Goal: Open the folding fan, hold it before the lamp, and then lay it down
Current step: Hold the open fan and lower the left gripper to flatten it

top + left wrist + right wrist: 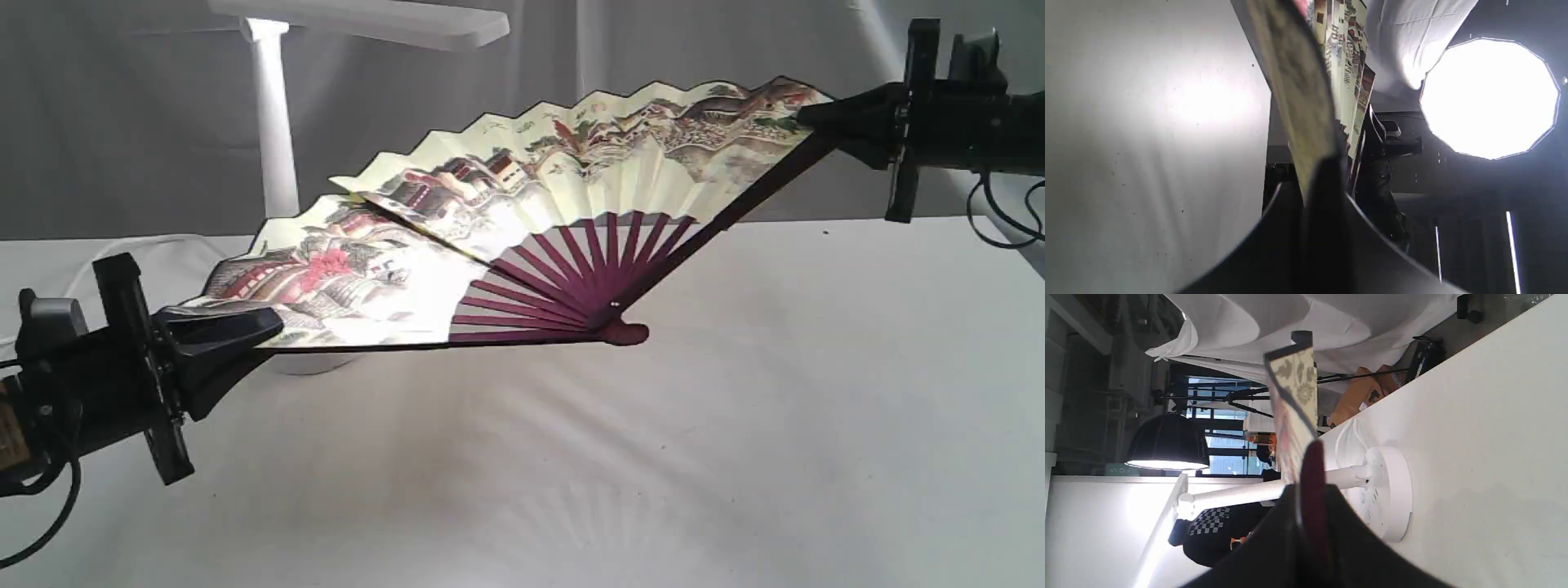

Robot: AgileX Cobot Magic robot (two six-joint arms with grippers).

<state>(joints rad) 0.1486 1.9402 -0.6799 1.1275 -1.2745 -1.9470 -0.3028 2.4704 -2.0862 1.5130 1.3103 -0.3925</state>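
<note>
The folding fan [531,204] is spread wide above the white table [735,408], its painted cream leaf facing the exterior camera and its maroon ribs meeting at the pivot [620,331] low in the middle. My left gripper [245,331] is shut on the fan's left outer rib. At the upper right, my right gripper [816,114] is shut on the other outer rib. The white lamp [273,122] stands behind the fan's left half, with its lit bar head [392,20] above. The right wrist view shows the lamp's round base [1384,494] and stem past the fan [1294,416]. The fan's edge [1306,98] runs up the left wrist view.
A white cord [131,245] trails from the lamp along the table's back left. Grey cloth hangs behind the table. A bright round studio light [1490,98] shows in the left wrist view. The fan's shadow falls on the tabletop in front.
</note>
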